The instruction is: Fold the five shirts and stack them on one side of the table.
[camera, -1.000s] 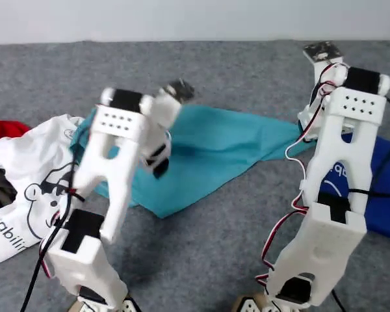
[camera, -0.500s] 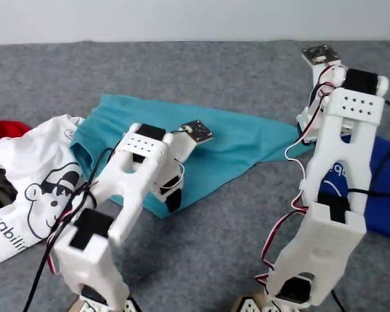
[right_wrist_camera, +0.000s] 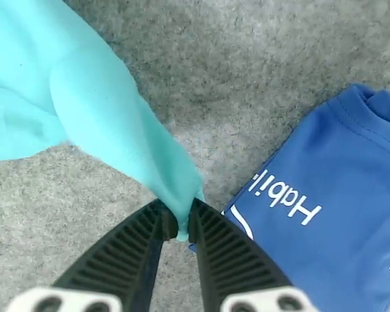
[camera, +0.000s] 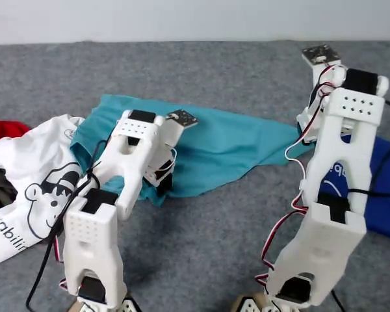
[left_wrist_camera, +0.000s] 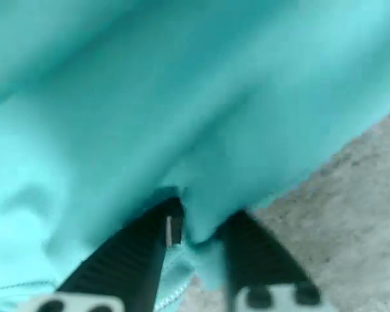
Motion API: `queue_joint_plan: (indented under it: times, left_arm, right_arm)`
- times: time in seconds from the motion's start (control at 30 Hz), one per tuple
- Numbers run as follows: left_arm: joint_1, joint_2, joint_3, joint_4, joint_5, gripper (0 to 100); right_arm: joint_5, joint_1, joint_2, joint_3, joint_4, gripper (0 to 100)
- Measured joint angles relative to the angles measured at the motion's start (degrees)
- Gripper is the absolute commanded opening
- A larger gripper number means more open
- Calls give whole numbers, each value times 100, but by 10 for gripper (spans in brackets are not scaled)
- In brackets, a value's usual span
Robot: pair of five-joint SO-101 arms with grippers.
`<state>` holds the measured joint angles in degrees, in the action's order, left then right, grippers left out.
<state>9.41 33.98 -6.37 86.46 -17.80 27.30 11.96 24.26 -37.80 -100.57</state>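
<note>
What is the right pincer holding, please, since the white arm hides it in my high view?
Observer: The right pincer is shut on a corner of the teal cotton shirt.
Operator: Has it caught the blue shirt too?
Observer: No. The blue cotton shirt with white lettering lies just beside the pincer's tips, with none of it between them.
Operator: And where is the left pincer?
Observer: The left pincer sits at the teal shirt's edge, next to the bare grey felt table.
</note>
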Motion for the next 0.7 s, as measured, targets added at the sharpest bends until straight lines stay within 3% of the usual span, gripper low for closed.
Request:
queue_joint_plan:
  times: [0.2,0.47,0.7]
  left_arm:
    - [-114,-220,-325,404,35,5]
    - [-149,-1899,-413,958,185,5]
    - [-580,-3156,-413,1231,202,5]
  right_arm:
    - [0,-9,-598,0,0,10]
    - [0,-18,-1793,0,0,10]
    - [88,-18,-3174,0,0,10]
